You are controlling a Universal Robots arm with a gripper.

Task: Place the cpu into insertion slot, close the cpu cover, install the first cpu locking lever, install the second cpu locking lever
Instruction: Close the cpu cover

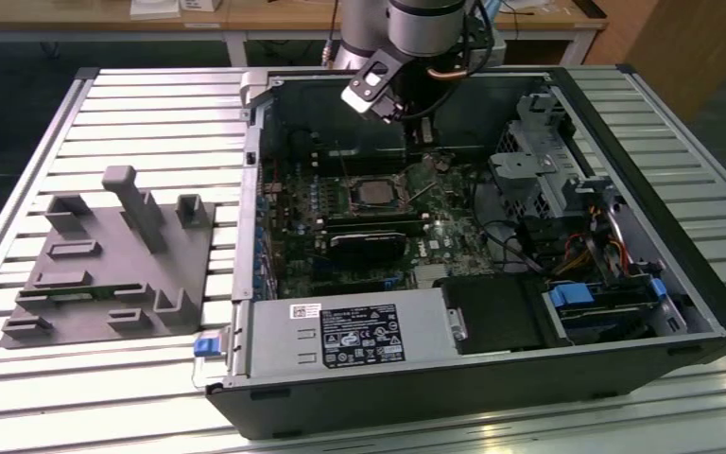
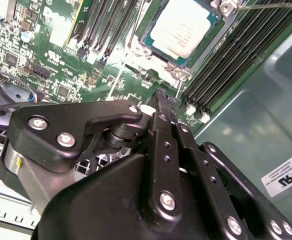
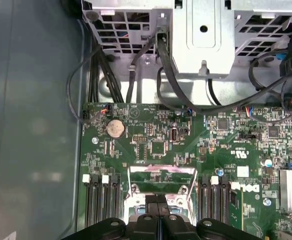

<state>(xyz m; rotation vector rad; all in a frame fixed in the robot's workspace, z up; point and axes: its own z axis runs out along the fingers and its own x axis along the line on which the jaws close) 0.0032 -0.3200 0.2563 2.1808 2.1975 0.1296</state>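
Cpu (image 2: 182,29) sits flat in the insertion slot (image 1: 349,193) on the motherboard (image 3: 151,145), pale lid up. Its green edge shows all round in the second wrist view, so step 1 looks done & nothing clamps it down yet. Cpu cover (image 3: 162,169) seems hinged up off the socket: in the first wrist view it reads as a silvery frame w/ the board visible thru its window, just beyond the fingertips. Gripper (image 2: 162,96) is clenched, fingers pressed tip to tip w/ nothing between them, prob. so the narrow closed tip can push the frame rather than grab it. It hangs inside the pc case (image 1: 464,397), above the board & just beside the socket, on the cover's side. Grey fixture (image 1: 111,255) lies on the slatted table (image 1: 148,113), well apart at the exterior view's left.
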